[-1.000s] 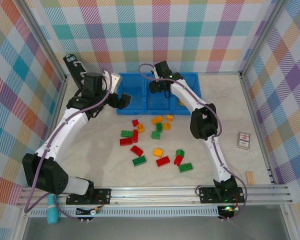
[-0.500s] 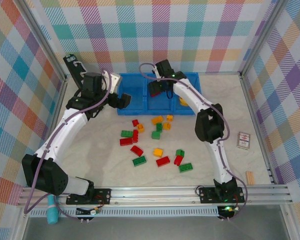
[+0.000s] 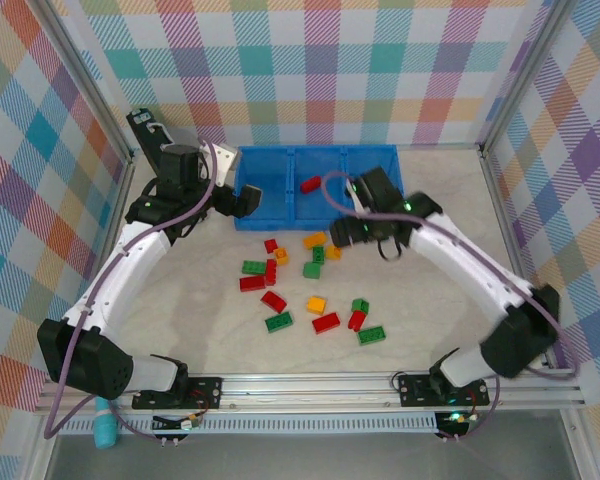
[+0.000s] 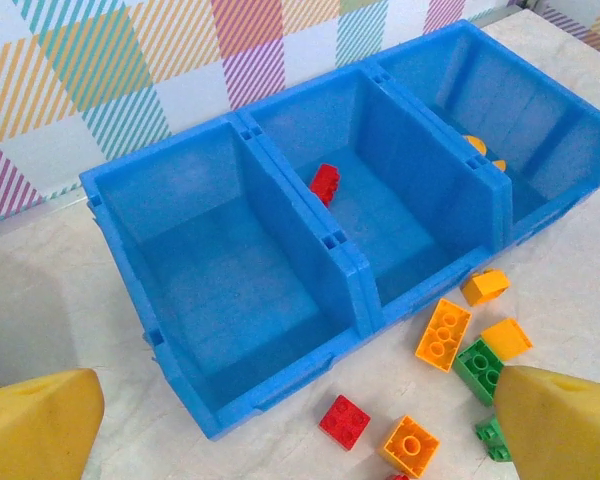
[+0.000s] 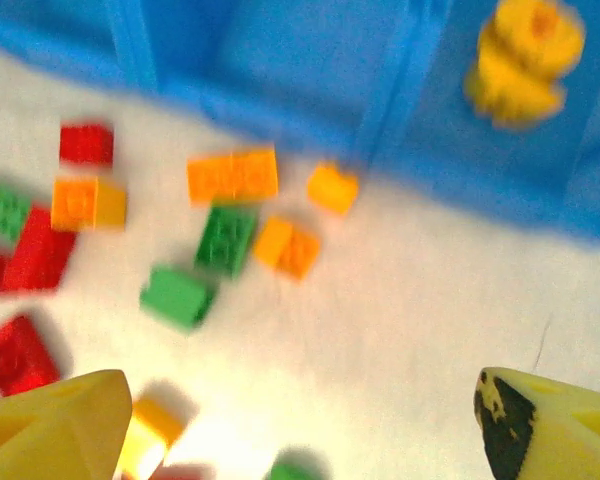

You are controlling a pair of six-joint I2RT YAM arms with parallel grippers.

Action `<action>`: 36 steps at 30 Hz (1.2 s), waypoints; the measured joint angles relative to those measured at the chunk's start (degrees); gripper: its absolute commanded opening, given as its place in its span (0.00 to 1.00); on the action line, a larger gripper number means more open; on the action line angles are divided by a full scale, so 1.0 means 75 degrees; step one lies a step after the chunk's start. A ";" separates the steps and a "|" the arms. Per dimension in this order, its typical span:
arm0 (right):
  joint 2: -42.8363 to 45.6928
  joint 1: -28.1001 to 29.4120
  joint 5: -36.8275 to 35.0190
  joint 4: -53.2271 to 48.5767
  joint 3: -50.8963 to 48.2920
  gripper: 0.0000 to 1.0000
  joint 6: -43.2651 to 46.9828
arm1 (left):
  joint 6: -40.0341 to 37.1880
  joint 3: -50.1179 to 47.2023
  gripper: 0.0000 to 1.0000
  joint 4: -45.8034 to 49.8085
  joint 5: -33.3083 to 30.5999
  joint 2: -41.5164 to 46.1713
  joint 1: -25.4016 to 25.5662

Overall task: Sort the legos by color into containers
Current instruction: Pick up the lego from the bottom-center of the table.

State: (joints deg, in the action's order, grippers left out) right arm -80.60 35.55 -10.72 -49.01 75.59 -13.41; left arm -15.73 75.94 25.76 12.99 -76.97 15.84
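From above, my left gripper hovers, fingers spread, at the blue tray's 7 o'clock corner. My right gripper, also spread and holding nothing, hangs at 1 o'clock of about sixteen loose legos.

Left wrist: three compartments lie at 12 o'clock, with one red brick in the middle one.

Right wrist: blurred bricks lie at 10 o'clock and yellow pieces in the tray at 1 o'clock.

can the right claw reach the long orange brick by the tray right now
Probably yes: the right claw is open and empty above the table, and the long orange brick lies uncovered just ahead. A green brick close beside it may crowd one finger.
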 measured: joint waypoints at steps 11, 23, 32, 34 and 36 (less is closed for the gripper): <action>0.3179 0.1705 -0.0023 -0.0227 -0.4226 0.88 -0.2731 | 0.0009 -0.0006 1.00 -0.0006 0.0003 0.0015 0.0009; 0.1478 0.2544 -0.0128 0.0289 -0.4663 0.90 -0.3308 | 0.0006 -0.0067 1.00 -0.0003 -0.0009 0.0187 0.0023; 0.1454 0.2594 -0.0163 0.0562 -0.5109 0.90 -0.3596 | 0.0006 -0.0108 1.00 -0.0006 -0.0023 0.0198 0.0023; 0.1390 0.2608 -0.0163 0.0603 -0.5155 0.89 -0.3652 | 0.0006 -0.0108 1.00 -0.0006 -0.0023 0.0198 0.0023; 0.1276 0.2620 -0.0163 0.0685 -0.5219 0.87 -0.3719 | 0.0006 -0.0108 1.00 -0.0006 -0.0023 0.0198 0.0023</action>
State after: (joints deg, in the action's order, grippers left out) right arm -71.02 55.20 -11.94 -43.88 36.45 -41.30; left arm -15.68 75.13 25.71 12.82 -75.48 16.01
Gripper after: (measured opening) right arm 0.884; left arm 0.998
